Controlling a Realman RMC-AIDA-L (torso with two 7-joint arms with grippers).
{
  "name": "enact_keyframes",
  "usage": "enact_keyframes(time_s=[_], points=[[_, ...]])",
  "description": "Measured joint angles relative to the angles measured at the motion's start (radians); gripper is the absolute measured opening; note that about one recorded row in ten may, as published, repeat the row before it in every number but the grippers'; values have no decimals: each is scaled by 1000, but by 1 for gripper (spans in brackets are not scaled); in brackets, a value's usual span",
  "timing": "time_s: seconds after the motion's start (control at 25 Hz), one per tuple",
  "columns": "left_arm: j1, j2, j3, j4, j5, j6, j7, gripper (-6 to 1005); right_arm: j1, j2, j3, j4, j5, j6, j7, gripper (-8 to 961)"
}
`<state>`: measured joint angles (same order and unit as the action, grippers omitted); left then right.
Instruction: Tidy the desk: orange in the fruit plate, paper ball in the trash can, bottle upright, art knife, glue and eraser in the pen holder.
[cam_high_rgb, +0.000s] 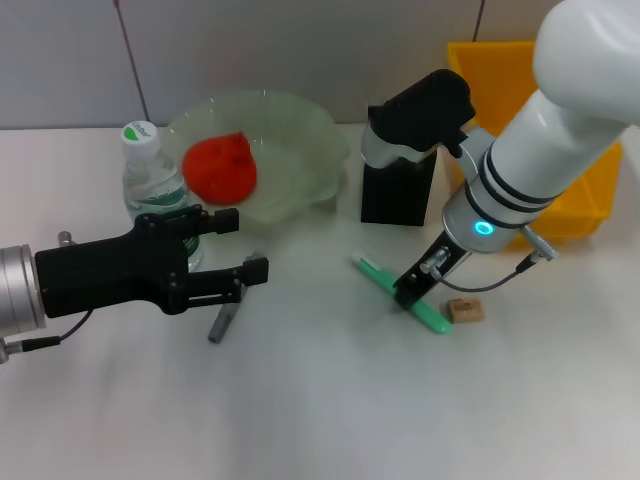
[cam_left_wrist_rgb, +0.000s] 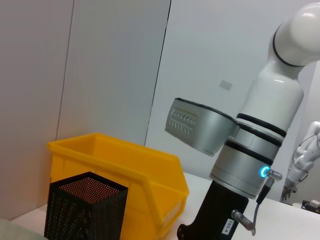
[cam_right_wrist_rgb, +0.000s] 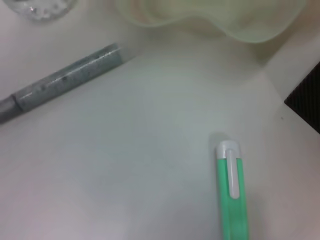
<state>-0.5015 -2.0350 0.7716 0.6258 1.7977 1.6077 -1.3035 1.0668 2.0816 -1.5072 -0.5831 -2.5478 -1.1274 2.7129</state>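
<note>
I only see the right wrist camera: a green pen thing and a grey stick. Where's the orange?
Observer: The orange sits in the fruit plate.
Operator: Is the bottle standing up?
Observer: Yes, the bottle stands upright beside the plate, behind the open left gripper.
Operator: Where's the eraser?
Observer: The eraser lies on the table beside one end of the green tool, near the right gripper.

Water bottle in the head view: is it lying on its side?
No, the water bottle stands upright beside the fruit plate, green-labelled cap on top.
</note>
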Motion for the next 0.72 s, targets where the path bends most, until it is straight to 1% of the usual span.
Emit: enact_keyframes(time_s=[0.16,0.56,0.6,0.64,0.68,0.72], points=[[0,1,-1,0,0,1,-1,770,-38,-1,5,-68,0,-17,-3,178],[0,1,-2,0,0,6,-4,768,-65,-2,14,-116,0,-25,-7,185],[0,1,-4,0,0,6,-5,768,-89,-2,17,-166,2,-37,-14,186],[1,1,-5,0,0,7,-5,768,-89,-2,17,-166,2,-37,-14,186],[1,1,-5,0,0,7,-5,768,-102,-2,21,-196,4,-45,-20,187],[1,1,-9,0,0,6,-5,768,-134,-1,42,-260,8,-66,-44,188]])
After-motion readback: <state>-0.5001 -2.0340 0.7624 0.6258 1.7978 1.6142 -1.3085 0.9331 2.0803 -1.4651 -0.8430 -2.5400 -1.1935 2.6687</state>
